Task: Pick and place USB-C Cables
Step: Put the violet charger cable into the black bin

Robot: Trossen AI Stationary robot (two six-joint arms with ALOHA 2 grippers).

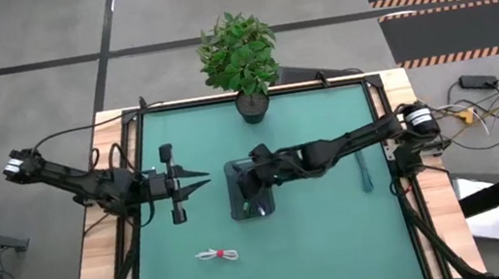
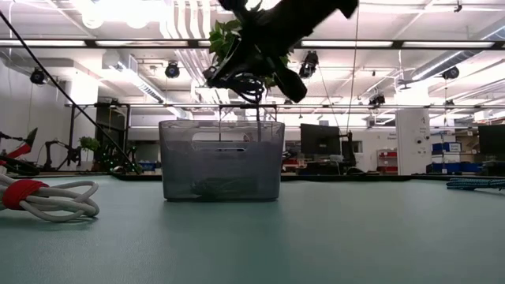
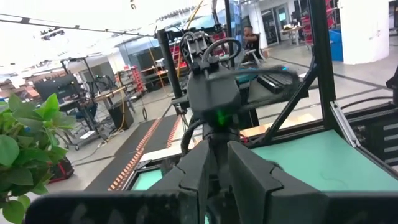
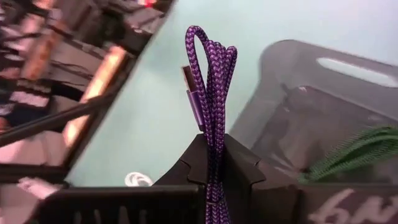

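Right gripper (image 4: 214,158): positioned over the grey tray (image 1: 235,173) at the middle of the green table (image 1: 332,236), fingers clamped on a folded purple braided cable (image 4: 211,87), whose loop and plug end stood up clear of the fingertips. Grey tray: translucent, with slot handles, seen from the low view standing on the mat directly under the right arm; a green cable (image 4: 348,155) lay inside it, visible in the right wrist view just beside the held cable. White cable with red band (image 1: 217,255): coiled on the mat toward the near edge, well apart from the tray, on the left arm's side. Teal cable (image 1: 366,174): stretched out along the mat near the right arm's base, apart from the tray. Left gripper (image 1: 198,180): held above the mat to the left of the tray, fingers parted with a gap between the tips, holding nothing. Potted plant (image 1: 240,58): at the table's far edge.
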